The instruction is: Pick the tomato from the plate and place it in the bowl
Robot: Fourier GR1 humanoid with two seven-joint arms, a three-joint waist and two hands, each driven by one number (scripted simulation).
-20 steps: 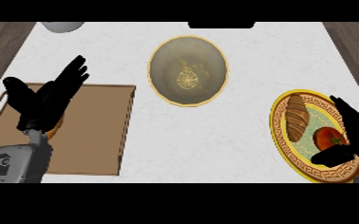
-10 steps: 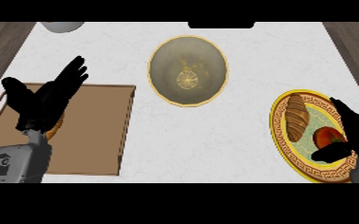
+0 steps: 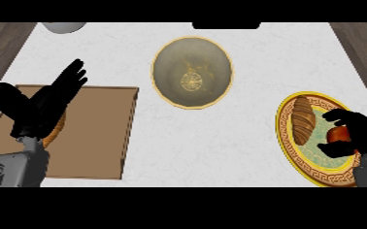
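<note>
A: Since a second ago the right robot hand (image 3: 342,137) has closed further round the tomato (image 3: 338,134); thumb and fingers now curl about it from both sides. The left robot hand has also shifted slightly left, and the tomato slightly right.

B: So the tomato is still on the plate (image 3: 307,167)?

A: It looks so, at the plate's right side, just beside the long brown pastry (image 3: 303,120). Whether it has cleared the surface I cannot tell.

B: How should the lift go?

A: I'd judge straight up first, so the fingers don't brush the pastry, then across the worktop (image 3: 237,140) up and to the left of the plate, to the bowl (image 3: 192,73), which stands well apart from it.

B: And the other one?

A: The left robot hand (image 3: 44,104) rests open, fingers up, over the brown board (image 3: 100,131) far left of the plate. Beyond the bowl, a pale dish (image 3: 63,26) sits at the worktop's far edge.
</note>
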